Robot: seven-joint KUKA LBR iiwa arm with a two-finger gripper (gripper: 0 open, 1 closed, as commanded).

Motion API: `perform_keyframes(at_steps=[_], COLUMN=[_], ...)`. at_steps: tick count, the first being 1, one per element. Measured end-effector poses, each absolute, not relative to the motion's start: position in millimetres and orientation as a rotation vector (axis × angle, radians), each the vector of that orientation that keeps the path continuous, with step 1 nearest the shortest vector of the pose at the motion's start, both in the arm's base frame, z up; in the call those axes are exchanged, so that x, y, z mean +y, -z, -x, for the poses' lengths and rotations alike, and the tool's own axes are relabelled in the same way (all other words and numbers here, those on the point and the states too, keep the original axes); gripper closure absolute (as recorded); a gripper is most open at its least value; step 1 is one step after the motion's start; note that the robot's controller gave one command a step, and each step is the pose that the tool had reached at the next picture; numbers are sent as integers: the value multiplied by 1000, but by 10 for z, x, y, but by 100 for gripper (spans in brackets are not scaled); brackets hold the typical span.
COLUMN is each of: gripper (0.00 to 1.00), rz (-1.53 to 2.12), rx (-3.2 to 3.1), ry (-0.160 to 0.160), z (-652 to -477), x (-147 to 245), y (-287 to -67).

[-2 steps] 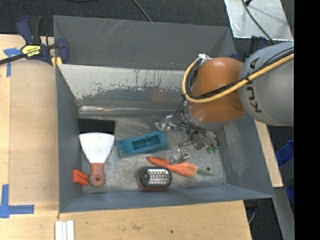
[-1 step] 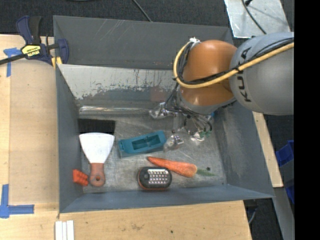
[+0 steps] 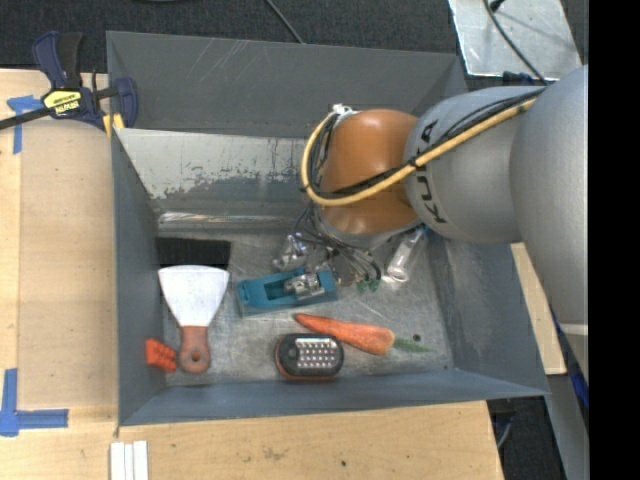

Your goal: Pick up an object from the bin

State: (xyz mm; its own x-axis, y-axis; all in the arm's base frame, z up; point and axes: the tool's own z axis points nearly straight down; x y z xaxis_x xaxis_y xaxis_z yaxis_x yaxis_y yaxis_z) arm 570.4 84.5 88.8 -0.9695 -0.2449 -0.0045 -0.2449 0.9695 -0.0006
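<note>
My gripper hangs low in the middle of the bin, just under the arm's wrist. Its metal tip is right above the right end of a teal-blue, stapler-like tool lying flat on the floor. Whether it touches the tool I cannot tell. An orange toy carrot with a green stub lies just in front of the tool. A black oval brush with a red rim sits by the front wall. A clear tube lies to the gripper's right, partly under the arm.
At the left lie a white scraper with a reddish-brown handle, a small orange piece beside that handle, and a black block behind the blade. The arm covers the bin's back right.
</note>
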Motion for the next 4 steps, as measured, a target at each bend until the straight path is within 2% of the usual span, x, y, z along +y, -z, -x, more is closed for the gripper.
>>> perform_keyframes(at_steps=[1,2,3,4], gripper=[100,100,100,100], rz=[387,269,270,391], rx=[3113,3133,3133,3126], ry=[0,1,1,0], z=[-5704,-5606,-5606,-5433], x=[845,691,691,670], y=[-888,-1985,-1985,-2333])
